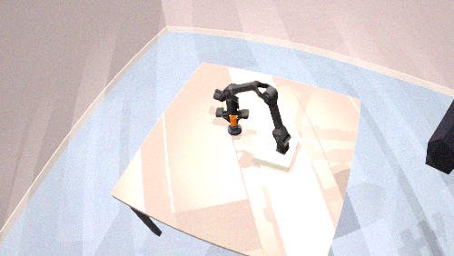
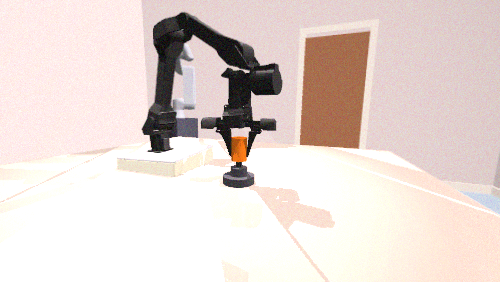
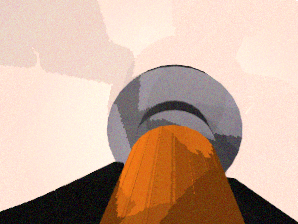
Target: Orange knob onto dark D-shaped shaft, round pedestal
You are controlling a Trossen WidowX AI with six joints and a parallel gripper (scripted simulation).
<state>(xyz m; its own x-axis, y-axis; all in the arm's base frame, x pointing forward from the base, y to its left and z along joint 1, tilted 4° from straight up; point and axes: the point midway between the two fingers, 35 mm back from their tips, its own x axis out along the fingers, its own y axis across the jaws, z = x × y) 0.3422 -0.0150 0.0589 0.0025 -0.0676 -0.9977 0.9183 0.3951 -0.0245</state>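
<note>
The orange knob [image 1: 233,121] [image 2: 239,149] [image 3: 167,172] is upright, held between the two black fingers. My gripper [image 1: 233,119] [image 2: 239,153] [image 3: 172,180] points straight down and is shut on it. The round dark pedestal [image 1: 234,132] [image 2: 238,180] [image 3: 175,82] stands on the table directly below. In the exterior view a short piece of the dark shaft [image 2: 239,164] shows between the knob's lower end and the pedestal's raised step, so the knob is not against the pedestal. The shaft's top, its flat side and the knob's hole are hidden.
The arm's base stands on a white block [image 1: 271,160] [image 2: 147,166], to the right of the pedestal in the top view. The wooden table [image 1: 204,182] [image 2: 150,235] carries bright light patches and shadows. A black object [image 1: 440,145] is at the right edge of the top view.
</note>
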